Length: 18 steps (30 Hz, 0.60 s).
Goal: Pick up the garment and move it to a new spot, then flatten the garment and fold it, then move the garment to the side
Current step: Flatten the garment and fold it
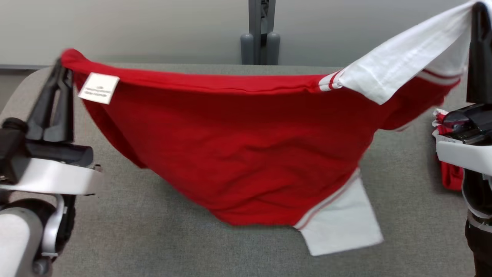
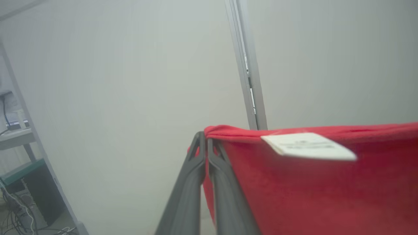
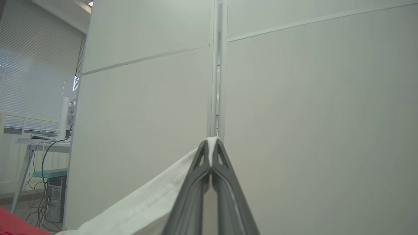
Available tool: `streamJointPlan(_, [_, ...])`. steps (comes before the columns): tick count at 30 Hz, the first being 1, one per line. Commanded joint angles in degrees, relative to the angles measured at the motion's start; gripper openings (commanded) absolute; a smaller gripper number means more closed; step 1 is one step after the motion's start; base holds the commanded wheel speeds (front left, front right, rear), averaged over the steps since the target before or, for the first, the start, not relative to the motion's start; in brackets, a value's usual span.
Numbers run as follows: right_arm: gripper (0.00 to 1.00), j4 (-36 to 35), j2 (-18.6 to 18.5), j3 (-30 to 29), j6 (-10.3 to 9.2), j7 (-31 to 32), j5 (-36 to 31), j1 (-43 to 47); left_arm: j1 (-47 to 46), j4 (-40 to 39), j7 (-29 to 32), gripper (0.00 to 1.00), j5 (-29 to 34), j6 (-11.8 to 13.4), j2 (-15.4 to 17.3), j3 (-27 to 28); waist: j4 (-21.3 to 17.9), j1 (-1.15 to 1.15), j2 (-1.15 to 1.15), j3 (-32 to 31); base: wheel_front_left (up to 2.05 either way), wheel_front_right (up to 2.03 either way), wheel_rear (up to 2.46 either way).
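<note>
The garment (image 1: pixel 246 154) is a red shirt with white sleeves and striped trim, hanging stretched between both grippers above the grey table (image 1: pixel 153 238). My left gripper (image 1: pixel 63 65) is shut on its red edge at the upper left, near a white label (image 1: pixel 98 88). My right gripper (image 1: pixel 478 11) is shut on a white sleeve at the upper right. The other white sleeve (image 1: pixel 342 223) hangs above the table. In the left wrist view the left gripper (image 2: pixel 205 138) pinches the red hem (image 2: pixel 294 182). In the right wrist view the right gripper (image 3: pixel 211 145) clamps white cloth (image 3: pixel 147 202).
More red and white cloth (image 1: pixel 449 173) lies at the table's right edge under my right arm. A grey post (image 1: pixel 261 34) stands behind the table against a pale wall. Shelving and cables (image 2: pixel 19 182) stand off to the left.
</note>
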Motion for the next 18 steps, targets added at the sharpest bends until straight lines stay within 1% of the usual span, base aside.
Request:
streamJointPlan(1, [0.00,-1.64,-0.30,-0.09,0.02,0.72,-0.45,-0.80,-0.77,-2.11,0.37,0.00,0.79,1.00,0.96,1.30,-0.60,0.00,0.00,-1.14,0.00,0.00,0.00])
streamJointPlan(5, [0.00,-5.65,-0.80,0.47,0.02,2.29,-1.02,-2.06,-1.49,-7.33,2.55,0.00,2.28,2.56,2.85,2.87,-1.29,0.00,0.00,-3.08,0.00,0.00,0.00])
streamJointPlan(6, [0.00,-6.80,-0.57,0.80,0.02,3.38,-0.78,-2.05,-1.83,-9.06,3.93,0.00,2.65,3.03,3.50,3.05,-1.63,0.00,0.00,-3.90,0.00,0.00,0.00])
streamJointPlan(10, [0.00,-7.74,-0.37,1.11,0.02,4.79,-0.49,-1.72,-2.00,-10.67,5.72,0.00,2.99,3.48,3.77,2.71,-2.09,0.00,0.00,-4.52,0.00,0.00,0.00])
streamJointPlan(14, [0.00,-6.45,0.03,1.35,0.02,6.78,0.33,-1.55,-2.85,-10.98,6.85,0.00,2.20,2.96,3.37,1.89,-2.59,0.00,0.00,-4.15,0.00,0.00,0.00])
streamJointPlan(15, [0.00,-5.62,0.04,1.28,0.02,7.11,0.60,-2.12,-3.37,-10.63,6.64,0.00,1.68,2.96,2.71,1.85,-2.78,0.00,0.00,-3.81,0.00,0.00,0.00])
streamJointPlan(18, [0.00,-1.58,-0.31,1.66,0.02,7.25,2.28,-5.30,-6.28,-6.93,6.30,0.00,-0.64,1.58,1.13,1.32,-3.42,0.00,0.00,-2.35,0.00,0.00,0.00])
